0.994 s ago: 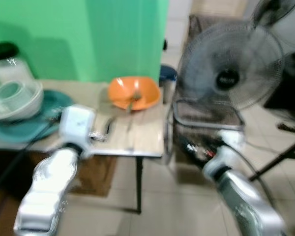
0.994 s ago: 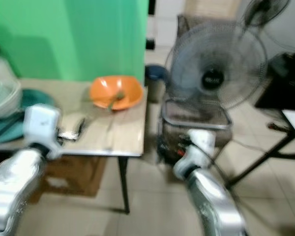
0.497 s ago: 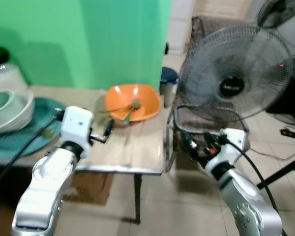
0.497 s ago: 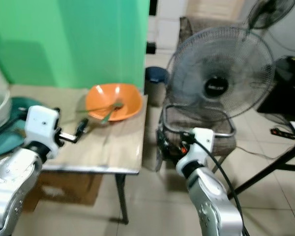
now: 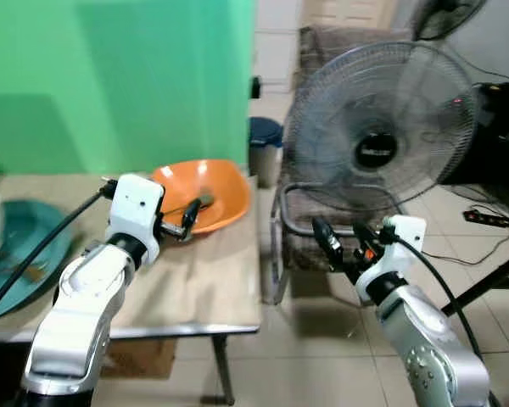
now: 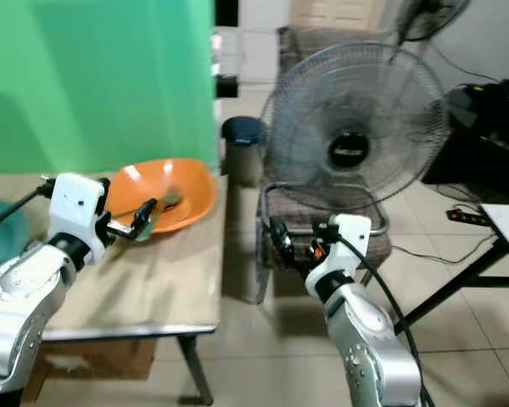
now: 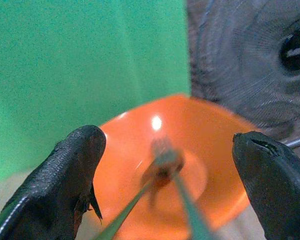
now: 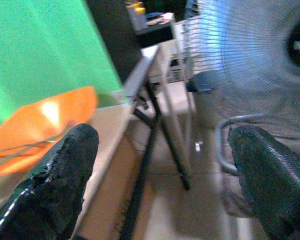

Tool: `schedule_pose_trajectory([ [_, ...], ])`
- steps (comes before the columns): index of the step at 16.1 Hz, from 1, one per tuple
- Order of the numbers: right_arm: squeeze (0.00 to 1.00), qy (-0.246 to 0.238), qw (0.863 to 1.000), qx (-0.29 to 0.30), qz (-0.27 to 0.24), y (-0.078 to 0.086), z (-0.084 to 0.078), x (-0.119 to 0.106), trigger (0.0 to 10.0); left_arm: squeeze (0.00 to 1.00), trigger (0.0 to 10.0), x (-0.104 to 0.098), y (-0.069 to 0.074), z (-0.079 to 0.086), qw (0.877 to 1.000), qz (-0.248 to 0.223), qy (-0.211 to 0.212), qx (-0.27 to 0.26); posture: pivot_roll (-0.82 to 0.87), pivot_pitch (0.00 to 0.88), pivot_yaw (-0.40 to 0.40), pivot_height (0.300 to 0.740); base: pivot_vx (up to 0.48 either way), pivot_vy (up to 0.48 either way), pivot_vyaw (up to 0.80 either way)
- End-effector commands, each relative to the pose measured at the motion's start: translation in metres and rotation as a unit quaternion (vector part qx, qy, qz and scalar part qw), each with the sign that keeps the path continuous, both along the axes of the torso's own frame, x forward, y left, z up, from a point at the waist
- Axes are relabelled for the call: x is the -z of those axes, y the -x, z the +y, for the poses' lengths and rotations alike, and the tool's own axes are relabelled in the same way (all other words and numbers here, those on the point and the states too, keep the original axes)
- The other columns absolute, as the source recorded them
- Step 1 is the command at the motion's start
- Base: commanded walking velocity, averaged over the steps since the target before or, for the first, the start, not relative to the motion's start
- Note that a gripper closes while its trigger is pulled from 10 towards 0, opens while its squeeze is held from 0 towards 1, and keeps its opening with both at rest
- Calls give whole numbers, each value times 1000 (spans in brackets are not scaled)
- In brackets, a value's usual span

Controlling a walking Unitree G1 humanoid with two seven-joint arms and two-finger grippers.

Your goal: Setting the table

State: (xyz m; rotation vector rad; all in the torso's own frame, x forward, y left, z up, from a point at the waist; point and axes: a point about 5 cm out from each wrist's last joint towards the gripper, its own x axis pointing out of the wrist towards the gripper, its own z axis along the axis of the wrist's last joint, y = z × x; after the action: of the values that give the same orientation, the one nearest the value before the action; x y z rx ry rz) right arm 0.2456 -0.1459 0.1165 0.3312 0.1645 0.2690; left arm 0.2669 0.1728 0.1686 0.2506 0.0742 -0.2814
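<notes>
An orange bowl [image 5: 208, 193] sits near the right end of the wooden table [image 5: 195, 288], with green cutlery [image 7: 162, 165] lying in it. My left gripper [image 5: 187, 222] hovers open just in front of the bowl's near rim, its fingers [image 7: 75, 175] spread on either side of the cutlery in the left wrist view. My right gripper [image 5: 343, 242] is open off the table's right edge, in front of the fan, with nothing between its fingers [image 8: 65, 170]. A teal plate [image 5: 21, 246] lies at the table's left.
A large standing fan [image 5: 382, 140] is close on the right of the table, in front of the back of a metal-framed chair [image 5: 322, 229]. A green wall [image 5: 119, 76] backs the table. A blue bin [image 5: 263, 140] stands behind the table's corner. Black stand legs [image 5: 492, 280] cross the tiled floor at right.
The camera has swung to the right, so the table and bowl have slid left in view. My left gripper has come closer to the orange bowl's rim. The right gripper has also moved, at about the same height.
</notes>
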Motion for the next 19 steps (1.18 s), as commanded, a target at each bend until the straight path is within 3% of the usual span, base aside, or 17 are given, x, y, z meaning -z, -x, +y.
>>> schedule_pose_trajectory([
  [1,0,9,1000,8,4,-1,-7,0,10000,82,10000,-4,-3,-3,1000,-6,-4,10,116,0,-23,740,0,0,0],
  [3,0,24,1000,1,2,-3,-8,-4,10000,75,10000,-8,-9,-1,1000,5,-25,19,120,0,-28,740,0,0,0],
  [6,0,57,997,-51,4,-10,-7,-17,10000,0,10000,-15,-35,14,995,89,-55,1,119,0,-34,740,0,0,0],
  [7,0,77,992,-95,12,-11,-5,-22,10000,0,10000,-20,-51,23,991,130,-35,-23,117,0,-35,740,0,0,0],
  [9,0,88,982,-164,13,-10,-2,-28,10000,0,10000,-27,-67,23,983,182,-13,-14,115,0,-41,740,0,0,0],
  [10,0,110,970,-215,12,-9,0,-33,10000,0,10000,-35,-79,18,975,222,0,13,115,0,-45,740,0,0,0],
  [12,0,121,963,-239,12,-10,0,-38,10000,0,10000,-43,-87,10,965,255,11,53,114,0,-50,740,0,0,0],
  [14,0,130,957,-258,14,-10,-2,-42,10000,0,10000,-52,-96,3,959,267,-7,94,115,0,-54,740,0,0,0],
  [16,0,133,954,-267,15,-9,-2,-42,10000,0,10000,-52,-99,1,955,262,-49,129,115,0,-54,740,0,0,0],
  [17,0,134,950,-283,12,-6,0,-42,10000,0,10000,-49,-100,0,951,244,-90,169,106,0,-52,740,0,0,0],
  [19,0,138,946,-292,18,-3,0,-39,10000,0,10000,-50,-101,-7,944,265,-66,187,106,0,-54,740,0,0,0],
])
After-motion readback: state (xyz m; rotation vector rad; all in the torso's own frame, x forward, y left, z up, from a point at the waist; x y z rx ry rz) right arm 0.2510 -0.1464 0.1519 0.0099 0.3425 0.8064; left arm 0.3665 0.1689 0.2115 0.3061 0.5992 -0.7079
